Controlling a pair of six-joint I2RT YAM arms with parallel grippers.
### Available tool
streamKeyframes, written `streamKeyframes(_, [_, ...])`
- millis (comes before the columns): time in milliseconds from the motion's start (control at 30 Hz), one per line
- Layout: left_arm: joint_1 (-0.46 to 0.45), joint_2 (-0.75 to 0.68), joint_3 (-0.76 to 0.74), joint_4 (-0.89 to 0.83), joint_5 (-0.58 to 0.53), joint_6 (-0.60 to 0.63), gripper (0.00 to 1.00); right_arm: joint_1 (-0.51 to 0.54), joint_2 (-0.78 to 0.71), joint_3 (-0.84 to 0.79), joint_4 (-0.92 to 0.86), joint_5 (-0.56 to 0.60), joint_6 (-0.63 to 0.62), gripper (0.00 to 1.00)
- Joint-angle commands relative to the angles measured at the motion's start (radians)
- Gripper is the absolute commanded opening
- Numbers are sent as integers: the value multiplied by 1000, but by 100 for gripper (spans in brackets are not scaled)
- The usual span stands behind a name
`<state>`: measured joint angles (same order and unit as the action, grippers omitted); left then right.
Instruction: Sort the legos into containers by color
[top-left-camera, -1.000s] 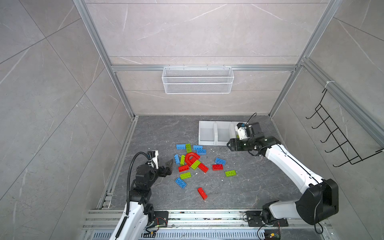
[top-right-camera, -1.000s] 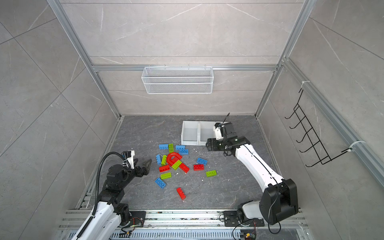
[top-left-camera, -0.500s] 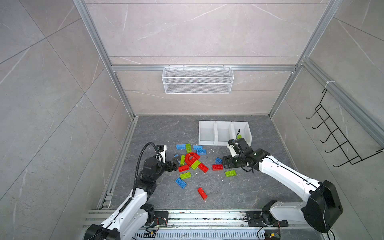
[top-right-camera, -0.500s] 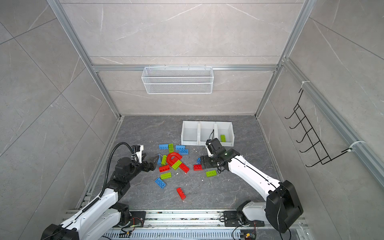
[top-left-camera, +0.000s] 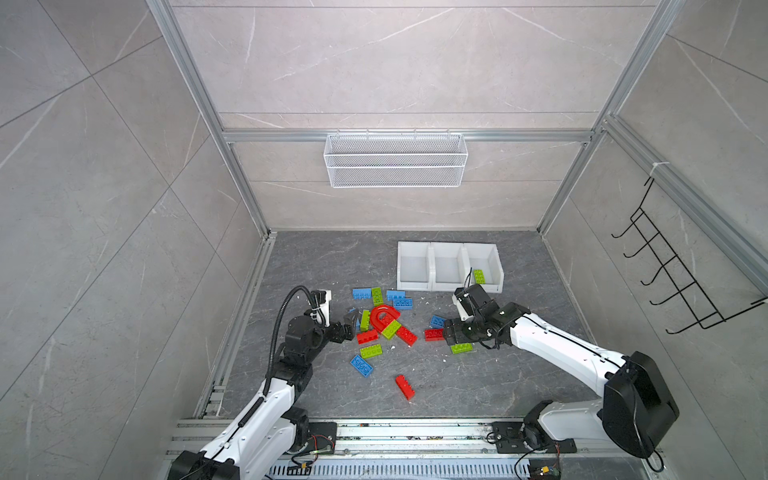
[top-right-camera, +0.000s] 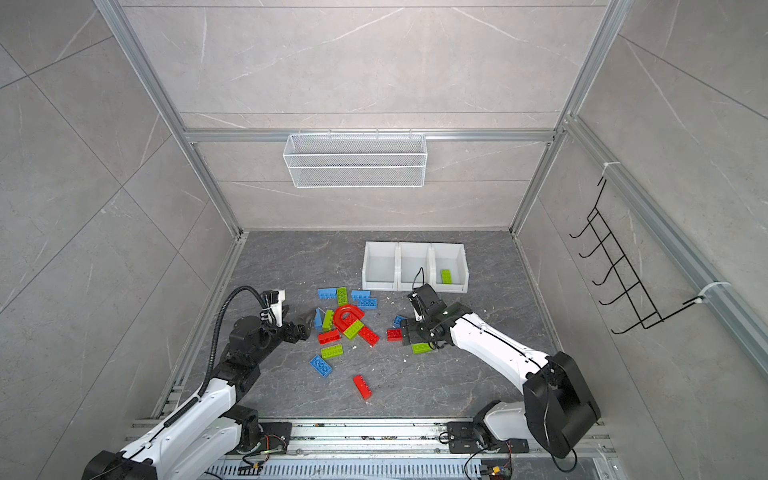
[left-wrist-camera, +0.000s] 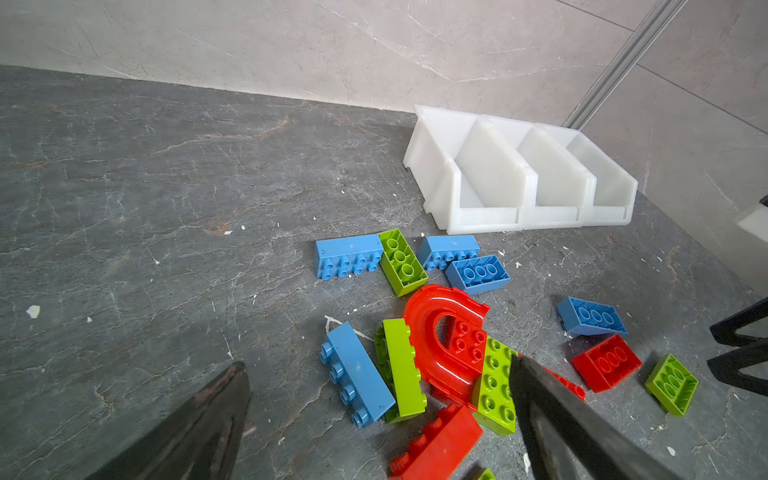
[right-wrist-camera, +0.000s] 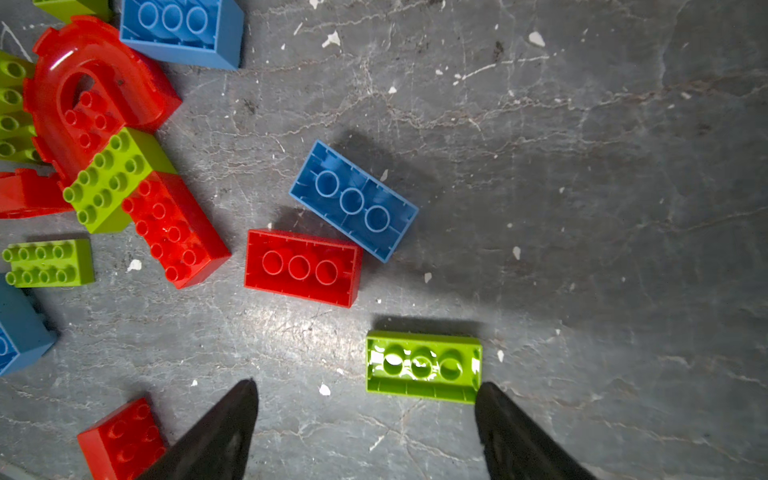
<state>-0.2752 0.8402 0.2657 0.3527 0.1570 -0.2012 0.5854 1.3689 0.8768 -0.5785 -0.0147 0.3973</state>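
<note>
Where the dark stone tabletop (top-left-camera: 332, 257) nears the back wall, both top views show the three joined white containers (top-left-camera: 413, 286) in a row, with one lime green brick (top-left-camera: 479, 276) lying in the rightmost bin. The other legos lie loose in front of them, most crowded around a red arch (top-left-camera: 384, 316), and a lone red brick (top-left-camera: 404, 386) lies nearest the robot bases. The left gripper (top-left-camera: 351, 322) is raised at the cluster's left edge. The right gripper (top-right-camera: 405, 331) sits low to the cluster's right, beside an upturned green brick (top-right-camera: 421, 348).

From the left wrist view, the left gripper (left-wrist-camera: 377, 362) is spread wide and holds nothing. Beyond its tips a blue brick on its side (left-wrist-camera: 357, 374) leans against a green brick, with the arch next to them.

From the right wrist view, the right gripper (right-wrist-camera: 365, 385) is parted and empty above the tabletop. The upturned green brick (right-wrist-camera: 424, 365) lies just ahead, one corner just beside a fingertip (right-wrist-camera: 492, 401); contact cannot be told. An upturned red brick (right-wrist-camera: 301, 268) and an upturned blue brick (right-wrist-camera: 353, 199) lie close together beyond it.
</note>
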Motion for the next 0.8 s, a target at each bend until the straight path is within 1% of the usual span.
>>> streamKeyframes(0, [-2,-10,-2,46,-13,14,100,5,9,-11,12,-4,25,85])
streamKeyframes(167, [-2,-8,-1,44,-11,10,100,7,22,-3,-24,15,49,85])
streamKeyframes(300, [-2,-8,1,38,-8,10,100,19,13,-16,-18,16,76,86])
streamKeyframes(533, [-1,-10,0,35,-6,9,100,64,28,-37,-31,38,119,86])
streamKeyframes(667, [-2,-12,0,37,-6,10,100,77,2,-61,-32,39,145,86])
streamKeyframes(767, [-1,-13,0,34,-3,9,100,80,-10,-73,-33,25,138,87])
